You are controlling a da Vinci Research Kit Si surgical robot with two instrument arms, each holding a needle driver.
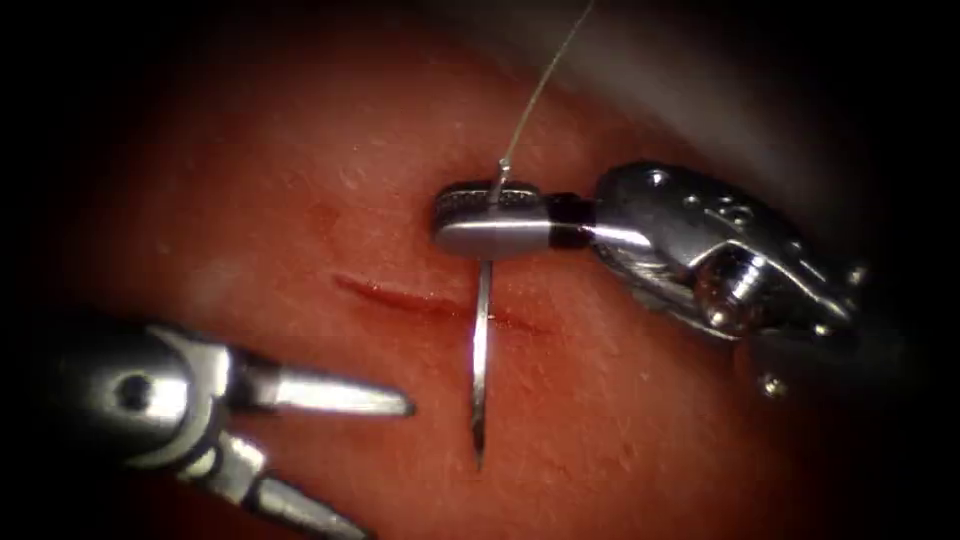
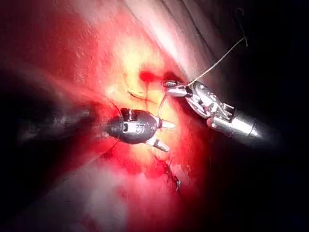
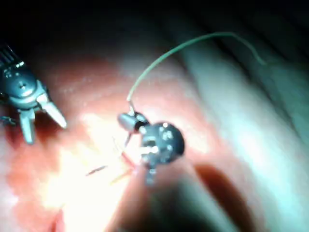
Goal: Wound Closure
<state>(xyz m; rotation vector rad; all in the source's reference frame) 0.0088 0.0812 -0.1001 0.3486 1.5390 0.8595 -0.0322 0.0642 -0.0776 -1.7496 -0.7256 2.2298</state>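
At eight o'clock in the endoscope view, the left end effector [image 1: 345, 455] is held apart, empty. The cut [image 1: 430, 300] at centre is seen unstitched; closure is judged barely begun. The needle [image 1: 481, 370] is clamped near its thread [image 1: 545, 85] end by the right end effector [image 1: 490, 220], its point toward six o'clock, over the tissue [image 1: 300, 180], not in it.
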